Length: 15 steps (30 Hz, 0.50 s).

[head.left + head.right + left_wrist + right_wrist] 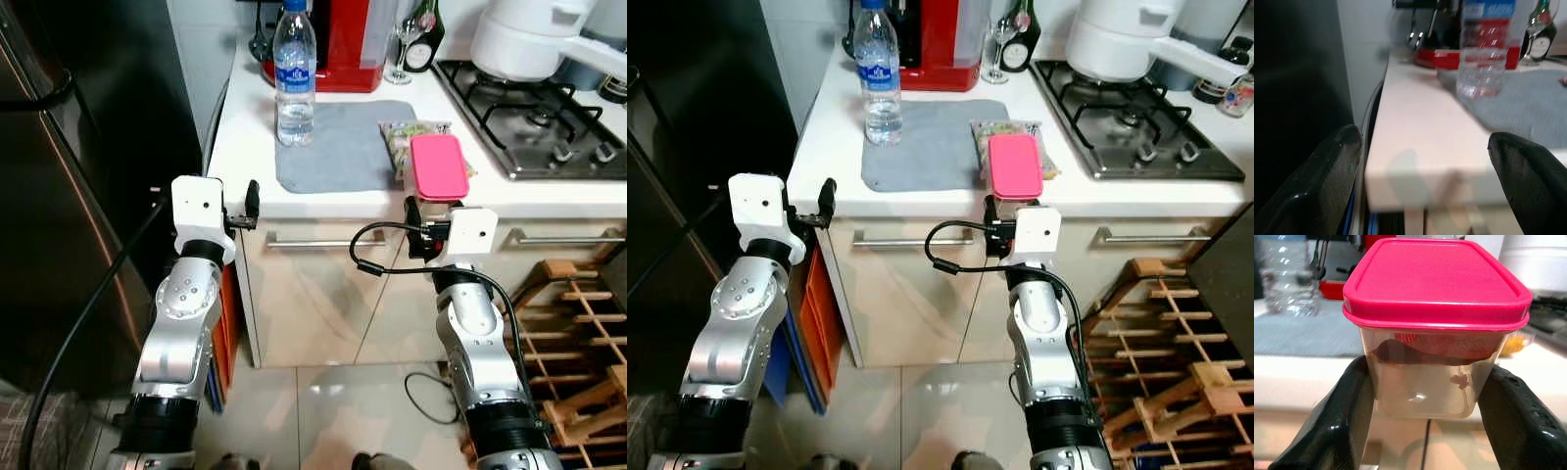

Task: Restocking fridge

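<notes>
The left gripper (1422, 161) is hovering spread and empty by the fridge (69, 196). The right gripper (1422, 396) is gripping the tub (1432, 323) at the counter (245, 137) edge; it should be lifting level, squeezing gently below the lid.

No legible text anywhere. Water bottle (295, 73) on the desk (245, 137) has a blue label with white print, letters too small and blurred to read. In the left wrist view the same label shows as blue and white, unreadable. Dark bottle (424, 39) at the back carries a pale label, wording not readable. No numbers or signs can be made out.
</notes>
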Tool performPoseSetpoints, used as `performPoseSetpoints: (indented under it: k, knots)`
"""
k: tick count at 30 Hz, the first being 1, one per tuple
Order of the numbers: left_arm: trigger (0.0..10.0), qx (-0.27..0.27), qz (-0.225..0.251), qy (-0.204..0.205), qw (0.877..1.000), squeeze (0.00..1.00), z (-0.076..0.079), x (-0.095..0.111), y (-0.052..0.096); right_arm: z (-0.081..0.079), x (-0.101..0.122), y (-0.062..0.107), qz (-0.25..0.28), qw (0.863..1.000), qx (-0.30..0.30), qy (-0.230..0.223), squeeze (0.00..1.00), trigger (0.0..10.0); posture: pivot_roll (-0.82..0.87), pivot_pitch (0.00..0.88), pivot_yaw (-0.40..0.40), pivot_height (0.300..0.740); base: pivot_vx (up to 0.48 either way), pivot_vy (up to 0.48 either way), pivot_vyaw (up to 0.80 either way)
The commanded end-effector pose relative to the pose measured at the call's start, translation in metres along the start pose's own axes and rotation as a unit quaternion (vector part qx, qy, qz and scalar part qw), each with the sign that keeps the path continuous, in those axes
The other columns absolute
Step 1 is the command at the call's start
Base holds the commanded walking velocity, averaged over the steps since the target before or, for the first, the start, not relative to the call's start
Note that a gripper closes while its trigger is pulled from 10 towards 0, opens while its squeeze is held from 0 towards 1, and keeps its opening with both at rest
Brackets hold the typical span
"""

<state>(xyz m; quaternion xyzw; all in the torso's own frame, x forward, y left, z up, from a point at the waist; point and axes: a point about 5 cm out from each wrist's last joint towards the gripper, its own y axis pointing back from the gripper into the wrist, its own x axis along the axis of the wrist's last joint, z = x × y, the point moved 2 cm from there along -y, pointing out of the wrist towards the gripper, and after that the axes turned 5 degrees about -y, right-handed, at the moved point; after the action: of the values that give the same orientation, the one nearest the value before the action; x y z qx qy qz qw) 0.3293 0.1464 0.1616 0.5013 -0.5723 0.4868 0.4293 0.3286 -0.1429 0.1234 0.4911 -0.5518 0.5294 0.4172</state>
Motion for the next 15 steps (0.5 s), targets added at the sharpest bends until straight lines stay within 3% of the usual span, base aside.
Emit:
performPoseSetpoints:
  k: [1, 15]
  knots:
    - [10.0, 0.008, 0.006, 0.006, 1.000, 0.00, -0.0006, 0.0023, -0.0023, -0.0013, -0.0020, -0.0001, -0.007, 1.000, 0.003, -0.003, 0.00, 0.0, -0.07, 0.000, -0.008, 0.740, -0.262, 0.000, 0.00]
    - [10.0, 0.005, 0.007, 0.015, 1.000, 0.00, 0.0047, 0.0005, -0.0020, 0.0022, -0.0064, -0.0007, -0.021, 1.000, 0.010, 0.002, 0.00, 0.0, -0.08, 0.000, -0.024, 0.740, -0.260, 0.000, 0.00]
